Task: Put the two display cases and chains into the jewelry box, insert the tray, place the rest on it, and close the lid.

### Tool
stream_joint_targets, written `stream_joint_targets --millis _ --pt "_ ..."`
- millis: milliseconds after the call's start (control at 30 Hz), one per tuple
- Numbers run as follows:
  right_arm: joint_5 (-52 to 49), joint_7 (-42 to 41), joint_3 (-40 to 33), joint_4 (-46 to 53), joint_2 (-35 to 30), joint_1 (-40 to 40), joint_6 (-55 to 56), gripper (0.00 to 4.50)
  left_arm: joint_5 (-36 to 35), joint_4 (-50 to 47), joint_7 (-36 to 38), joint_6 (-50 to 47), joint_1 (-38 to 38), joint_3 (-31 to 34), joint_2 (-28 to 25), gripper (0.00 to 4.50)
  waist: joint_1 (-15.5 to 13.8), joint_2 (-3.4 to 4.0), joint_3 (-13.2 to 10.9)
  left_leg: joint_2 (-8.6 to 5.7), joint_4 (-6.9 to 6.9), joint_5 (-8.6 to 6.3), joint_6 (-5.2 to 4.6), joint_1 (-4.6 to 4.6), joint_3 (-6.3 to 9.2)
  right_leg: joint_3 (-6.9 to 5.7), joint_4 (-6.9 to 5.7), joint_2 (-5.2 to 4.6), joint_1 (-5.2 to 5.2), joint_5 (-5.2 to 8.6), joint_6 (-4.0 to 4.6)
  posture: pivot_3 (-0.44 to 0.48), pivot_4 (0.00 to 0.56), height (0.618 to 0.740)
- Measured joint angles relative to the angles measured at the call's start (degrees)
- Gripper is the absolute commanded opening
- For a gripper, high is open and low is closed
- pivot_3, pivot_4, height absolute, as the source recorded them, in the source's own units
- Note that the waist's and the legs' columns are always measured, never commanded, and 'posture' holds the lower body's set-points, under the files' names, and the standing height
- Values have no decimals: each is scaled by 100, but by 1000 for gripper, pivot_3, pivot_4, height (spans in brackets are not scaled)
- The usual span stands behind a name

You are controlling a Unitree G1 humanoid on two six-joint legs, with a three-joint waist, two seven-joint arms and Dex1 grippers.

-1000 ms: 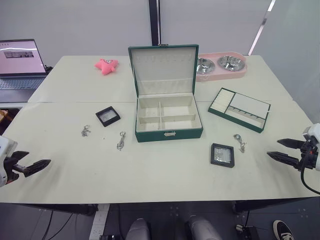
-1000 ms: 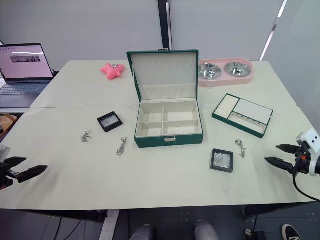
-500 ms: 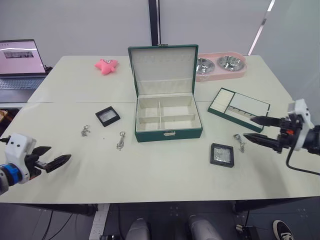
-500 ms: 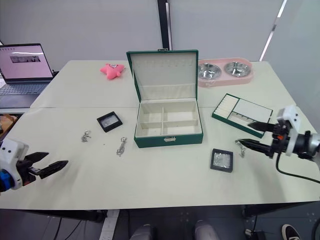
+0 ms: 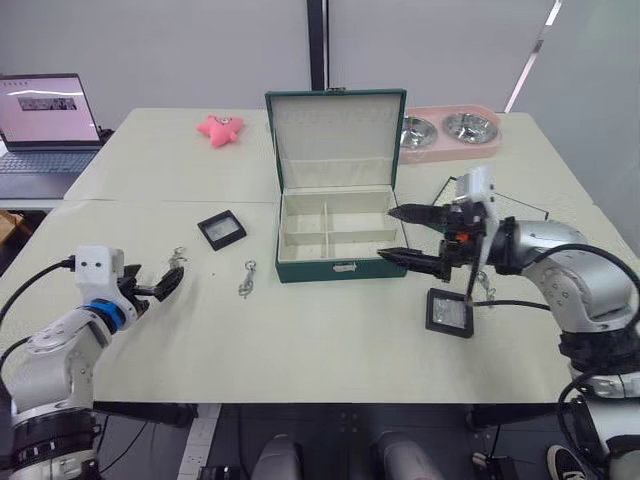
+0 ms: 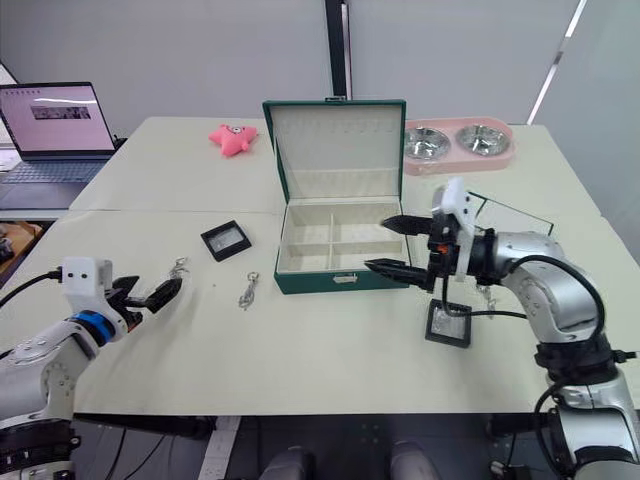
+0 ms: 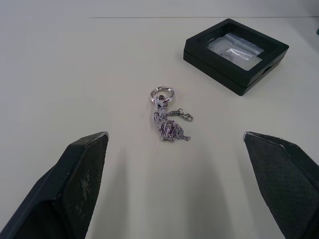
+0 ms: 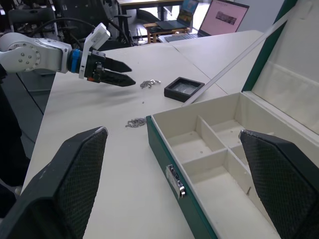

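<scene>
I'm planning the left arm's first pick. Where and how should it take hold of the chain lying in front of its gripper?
Probably at a low slant from the near side, pinching the bunched links just below the ring of the chain. It lies flat and loose on the table, so there is no edge to grip. The left gripper is open, and the display case sits clear of it.
</scene>
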State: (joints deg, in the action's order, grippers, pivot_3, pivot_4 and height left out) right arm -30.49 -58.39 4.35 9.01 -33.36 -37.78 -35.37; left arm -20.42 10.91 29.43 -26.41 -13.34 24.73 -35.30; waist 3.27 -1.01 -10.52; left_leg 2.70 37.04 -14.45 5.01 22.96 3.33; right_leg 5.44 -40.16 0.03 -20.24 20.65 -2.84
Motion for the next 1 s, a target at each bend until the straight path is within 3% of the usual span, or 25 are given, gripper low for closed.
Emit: stream_joint_targets --millis 300,1000 --pt "683 -65 628 -340 325 -95 720 4488 298 791 -538 280 -639 -194 222 4500 4 -3 1 -1 1 0 0 0 0 -2 -2 -1 -2 0 0 0 150 740" --pt "1025 -149 806 -1047 1024 312 1681 4488 536 1867 -623 858 -1234 -449 283 4500 1 -6 3 -2 5 2 2 -3 10 -12 -20 0 -1 0 0 0 150 740"
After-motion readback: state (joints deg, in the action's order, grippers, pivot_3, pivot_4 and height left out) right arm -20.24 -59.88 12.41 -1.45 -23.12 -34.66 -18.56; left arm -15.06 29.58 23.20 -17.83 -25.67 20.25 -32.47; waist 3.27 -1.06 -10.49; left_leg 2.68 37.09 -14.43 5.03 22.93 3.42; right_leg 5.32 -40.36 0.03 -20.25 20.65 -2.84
